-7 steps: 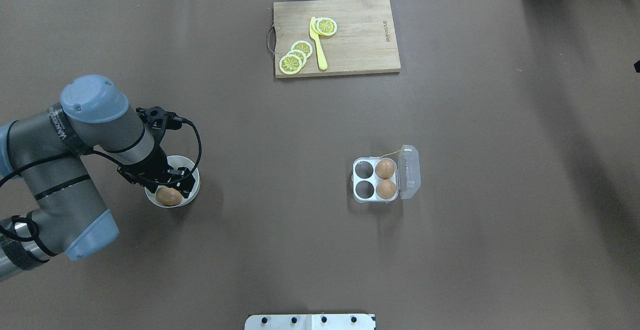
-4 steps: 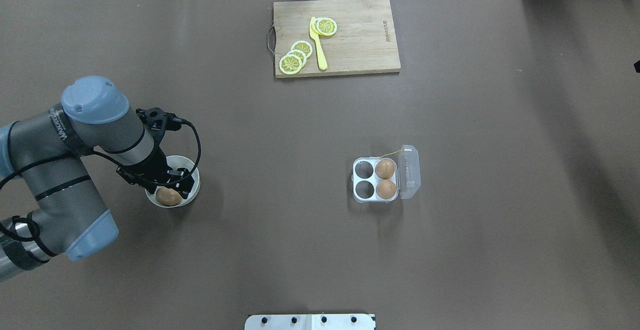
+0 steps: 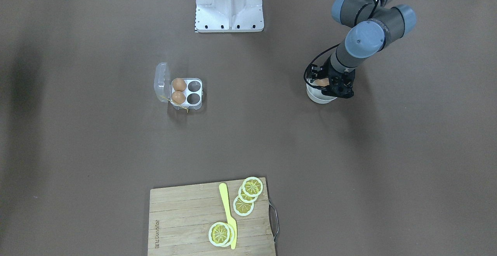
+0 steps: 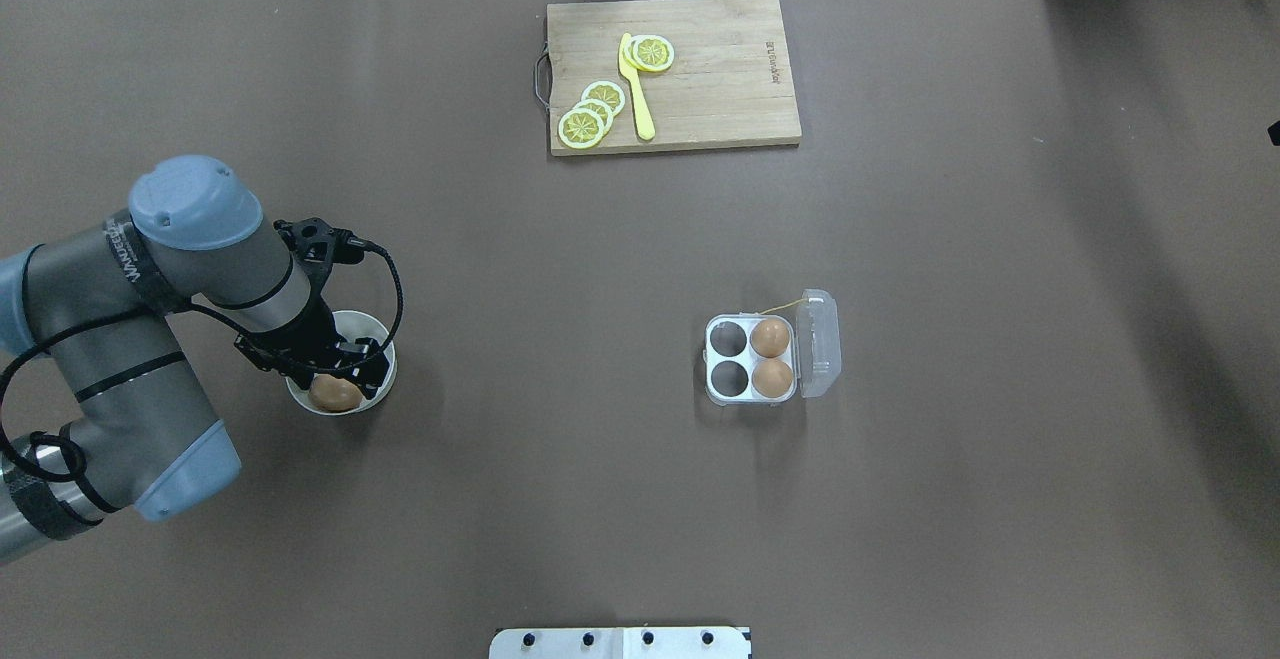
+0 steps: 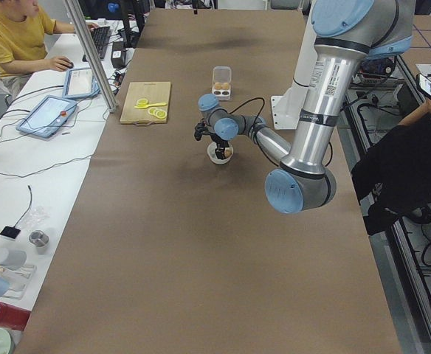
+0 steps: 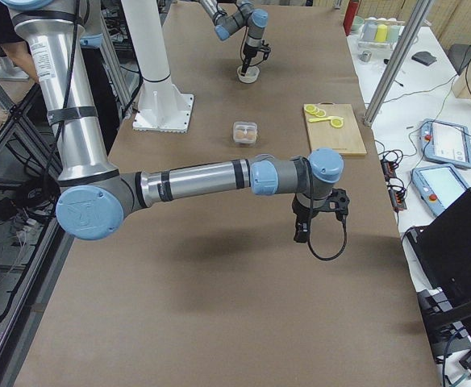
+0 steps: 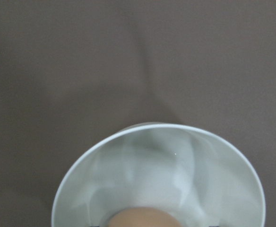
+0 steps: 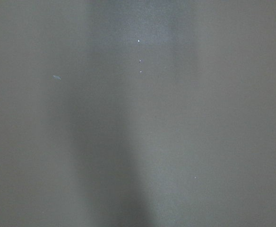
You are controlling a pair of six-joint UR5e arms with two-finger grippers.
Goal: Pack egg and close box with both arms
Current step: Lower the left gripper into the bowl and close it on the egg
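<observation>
A light-brown egg point(image 4: 335, 395) lies in a round white bowl point(image 4: 391, 371) at the table's left. My left gripper point(image 4: 338, 381) is lowered into the bowl, its fingers either side of the egg with a gap showing. The left wrist view shows the egg point(image 7: 142, 219) at its bottom edge inside the bowl point(image 7: 81, 165). The clear box point(image 4: 752, 359) stands right of centre with its lid point(image 4: 820, 344) open to the right. Two eggs point(image 4: 770, 337) fill its right cells and the two left cells are empty. My right gripper point(image 6: 300, 235) hangs over bare table; I cannot tell its state.
A wooden cutting board point(image 4: 720, 79) with lemon slices point(image 4: 583, 126) and a yellow knife point(image 4: 636, 89) lies at the far edge. The white base block point(image 4: 620, 642) is at the near edge. Operators sit off the table's far and near sides.
My left arm has shifted slightly and the gripper has settled a little lower around the egg. The egg stays in the bowl. The box has not moved.
</observation>
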